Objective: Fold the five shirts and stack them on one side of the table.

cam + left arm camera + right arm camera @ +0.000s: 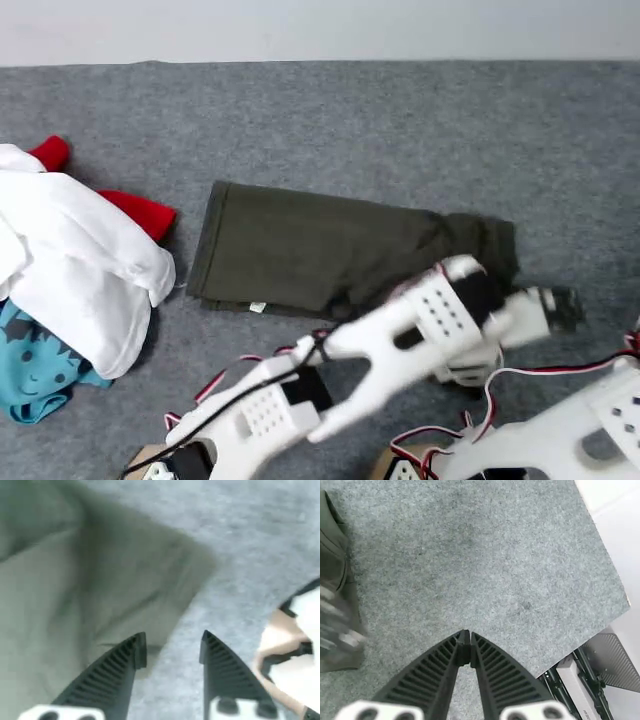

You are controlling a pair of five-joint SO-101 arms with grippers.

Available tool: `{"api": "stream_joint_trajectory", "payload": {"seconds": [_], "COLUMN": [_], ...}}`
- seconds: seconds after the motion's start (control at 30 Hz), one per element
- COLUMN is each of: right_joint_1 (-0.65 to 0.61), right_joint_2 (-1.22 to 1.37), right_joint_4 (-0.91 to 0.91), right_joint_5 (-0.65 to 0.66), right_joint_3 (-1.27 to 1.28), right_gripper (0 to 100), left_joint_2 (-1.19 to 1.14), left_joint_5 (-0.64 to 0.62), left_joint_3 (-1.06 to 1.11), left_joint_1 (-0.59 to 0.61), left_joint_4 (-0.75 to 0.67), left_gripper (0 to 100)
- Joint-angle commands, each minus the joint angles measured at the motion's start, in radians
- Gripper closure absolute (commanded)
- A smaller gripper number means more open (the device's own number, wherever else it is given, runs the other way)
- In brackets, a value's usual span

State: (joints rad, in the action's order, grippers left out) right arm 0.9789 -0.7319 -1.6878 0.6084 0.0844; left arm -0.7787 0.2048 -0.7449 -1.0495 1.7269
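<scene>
One olive shirt (300,250) mid-frame looks limp and light, pinch a corner; left end effector (173,639) apart, right end effector (468,636) together.

Grey felt-like covering runs right across the bench (400,130), with a plain pale wall (320,30) at twelve o'clock behind it. Past the bench corner, a light floor (620,510) and a perforated grey panel (615,662).
</scene>
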Motion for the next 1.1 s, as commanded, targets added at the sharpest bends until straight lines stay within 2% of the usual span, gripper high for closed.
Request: {"api": "stream_joint_trajectory", "payload": {"seconds": [0.0,0.27,0.47,0.6,0.8,1.07], "right_joint_1": [0.015,0.015,0.015,0.015,0.013,0.012], "right_joint_2": [-0.019,-0.019,-0.019,-0.019,-0.016,-0.01], "right_joint_4": [-0.004,-0.004,-0.002,0.001,0.007,0.007], "right_joint_5": [0.0,0.0,0.0,0.0,0.0,0.0], "right_joint_3": [-0.003,-0.003,-0.003,-0.003,-0.003,-0.002], "right_gripper": [98.7,98.7,98.7,98.7,98.7,98.7], "left_joint_2": [-0.006,-0.109,-0.221,-0.258,-0.255,-0.161], "left_joint_5": [-0.005,0.018,0.012,0.017,0.052,0.054], "left_joint_3": [-0.008,-0.068,-0.199,-0.272,-0.317,-0.323], "left_joint_1": [-0.031,0.005,0.049,0.052,0.052,0.086], "left_joint_4": [0.028,0.025,0.025,0.028,0.028,0.026], "left_gripper": [81,82,82,90,99,99]}}
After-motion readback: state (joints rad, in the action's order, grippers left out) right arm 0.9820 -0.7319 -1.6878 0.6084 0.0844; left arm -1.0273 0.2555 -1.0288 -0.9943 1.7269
